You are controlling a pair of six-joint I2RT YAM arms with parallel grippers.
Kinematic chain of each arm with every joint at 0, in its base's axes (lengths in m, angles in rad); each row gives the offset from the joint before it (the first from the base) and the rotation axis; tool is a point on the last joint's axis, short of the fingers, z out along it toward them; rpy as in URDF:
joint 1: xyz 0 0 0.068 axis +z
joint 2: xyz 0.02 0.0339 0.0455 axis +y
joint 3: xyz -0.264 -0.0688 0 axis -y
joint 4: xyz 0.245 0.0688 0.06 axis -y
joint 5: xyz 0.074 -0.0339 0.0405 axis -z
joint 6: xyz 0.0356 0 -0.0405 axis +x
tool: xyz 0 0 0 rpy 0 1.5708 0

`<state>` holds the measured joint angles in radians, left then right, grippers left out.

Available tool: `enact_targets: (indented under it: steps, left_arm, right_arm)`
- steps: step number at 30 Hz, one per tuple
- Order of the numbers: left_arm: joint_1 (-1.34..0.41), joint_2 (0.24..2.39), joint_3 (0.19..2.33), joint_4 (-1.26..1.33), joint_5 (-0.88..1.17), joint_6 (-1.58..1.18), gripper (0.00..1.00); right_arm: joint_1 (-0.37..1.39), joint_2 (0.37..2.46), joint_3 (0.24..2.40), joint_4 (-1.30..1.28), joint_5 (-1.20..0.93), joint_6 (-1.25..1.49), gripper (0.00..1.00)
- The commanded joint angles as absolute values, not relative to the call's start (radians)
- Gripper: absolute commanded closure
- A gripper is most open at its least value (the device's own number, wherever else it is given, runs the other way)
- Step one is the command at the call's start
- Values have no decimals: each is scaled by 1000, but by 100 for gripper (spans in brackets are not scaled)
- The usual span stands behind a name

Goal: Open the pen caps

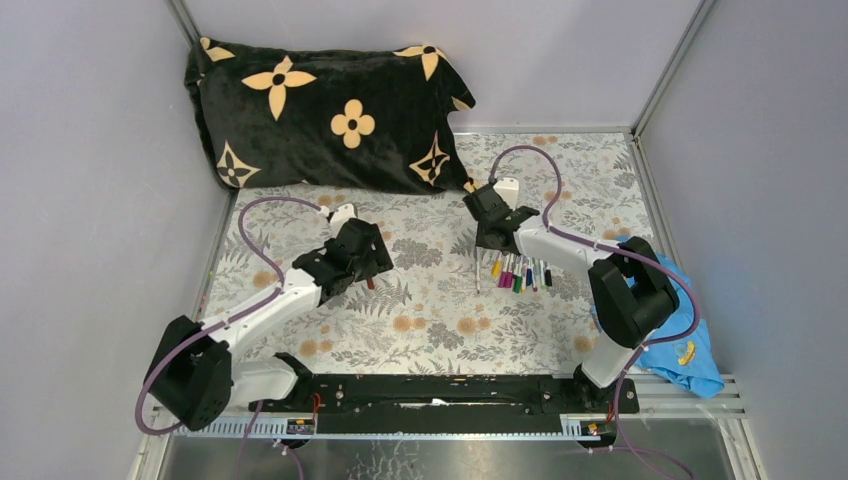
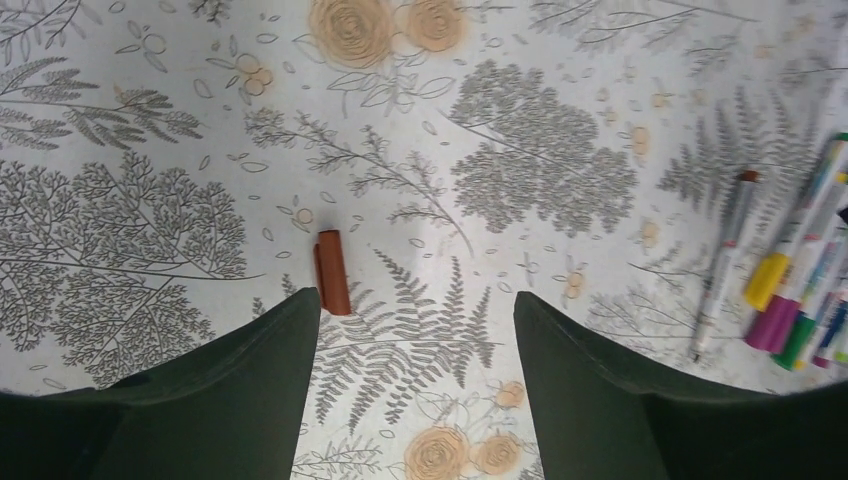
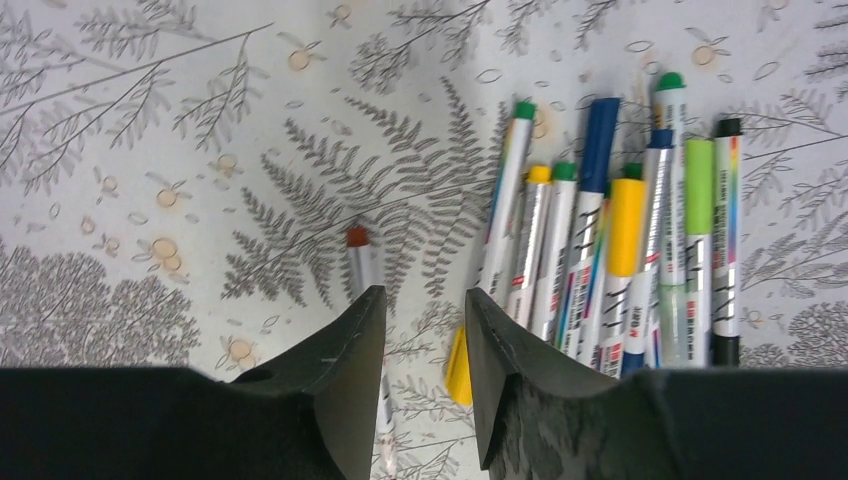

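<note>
Nearest me, a blue cloth lies at the lower right, at the edge of the flowered tabletop. Left of centre, the left gripper hangs wide and empty, and a red-brown pen cap lies loose at one fingertip. Right of centre, the right gripper stands parted, holding nothing. An uncapped pen runs beneath one finger, beside the row of capped pens. A black flowered pillow fills the upper left.

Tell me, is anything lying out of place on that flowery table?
Yes. A small reddish-brown cap lies alone, well apart from the bunch of pens. One pen with a bare reddish tip lies just aside from that bunch. The cap may be its own, though I cannot confirm it.
</note>
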<state>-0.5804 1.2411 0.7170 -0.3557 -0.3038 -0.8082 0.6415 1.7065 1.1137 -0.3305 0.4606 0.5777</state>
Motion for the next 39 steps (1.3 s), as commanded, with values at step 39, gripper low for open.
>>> enact_targets:
  steps: [39]
  left_arm:
    - [-571,1065,670,-205,-99,-725,18]
  right_arm:
    - [531,1834,1165,-341,450,615,59]
